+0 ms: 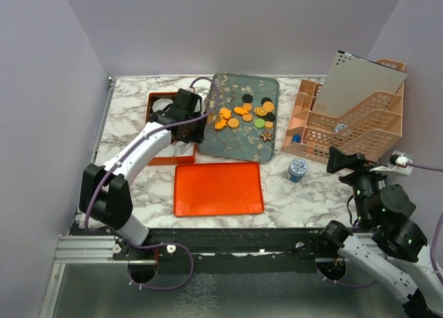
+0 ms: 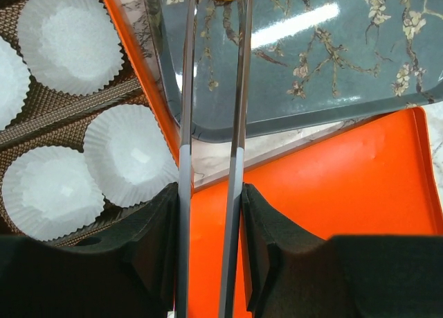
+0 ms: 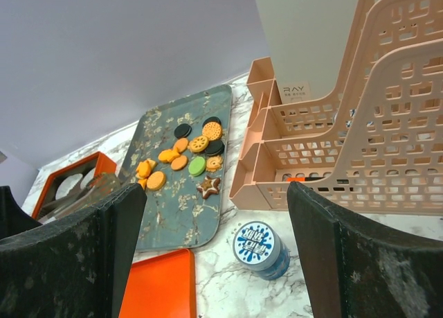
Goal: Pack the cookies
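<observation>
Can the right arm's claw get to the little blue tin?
Probably yes. The right claw is open and close to the blue tin, with only bare table between them. Nothing seems to block the way.

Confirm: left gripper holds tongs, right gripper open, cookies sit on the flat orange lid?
Wrong on one point: the cookies sit on the grey floral tray, not the orange lid, as the top view shows. Left gripper holding tongs and right gripper open are correct.

Probably a robot lab test cell: plain lilac panels (image 1: pixel 208 27) wall in a marble-look table (image 1: pixel 304 197), with the arms' mounting rail (image 1: pixel 228 240) at six o'clock.
</observation>
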You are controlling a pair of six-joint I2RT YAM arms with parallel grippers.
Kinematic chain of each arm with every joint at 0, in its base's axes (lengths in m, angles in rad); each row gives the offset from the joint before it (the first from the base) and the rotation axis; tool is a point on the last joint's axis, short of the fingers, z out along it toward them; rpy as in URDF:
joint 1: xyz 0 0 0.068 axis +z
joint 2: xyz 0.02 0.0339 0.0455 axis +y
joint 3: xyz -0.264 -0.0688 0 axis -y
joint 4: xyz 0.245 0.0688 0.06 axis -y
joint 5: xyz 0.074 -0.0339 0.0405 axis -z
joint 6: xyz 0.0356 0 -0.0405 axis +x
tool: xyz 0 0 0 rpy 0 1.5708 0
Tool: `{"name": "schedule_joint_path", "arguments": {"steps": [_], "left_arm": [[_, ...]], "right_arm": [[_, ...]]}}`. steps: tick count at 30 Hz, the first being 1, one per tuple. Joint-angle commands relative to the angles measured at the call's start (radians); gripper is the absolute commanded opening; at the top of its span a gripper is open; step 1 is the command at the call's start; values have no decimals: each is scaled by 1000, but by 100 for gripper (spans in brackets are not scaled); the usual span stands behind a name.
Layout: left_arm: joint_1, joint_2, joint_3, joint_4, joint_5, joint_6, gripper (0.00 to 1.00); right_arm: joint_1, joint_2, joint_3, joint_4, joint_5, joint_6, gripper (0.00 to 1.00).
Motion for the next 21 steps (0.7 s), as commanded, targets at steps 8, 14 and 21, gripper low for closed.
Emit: {"name": "schedule_joint_path", "arguments": {"steps": [8, 14, 21], "left_arm": [[4, 95, 101, -24, 42, 57, 52], [5, 131, 125, -31, 43, 76, 52], [5, 164, 139, -31, 50, 98, 52]], "right_arm": [[1, -25, -10, -15, 24, -13, 91], [1, -29, -10, -14, 24, -11, 91], [1, -32, -12, -15, 25, -10, 91]]}}
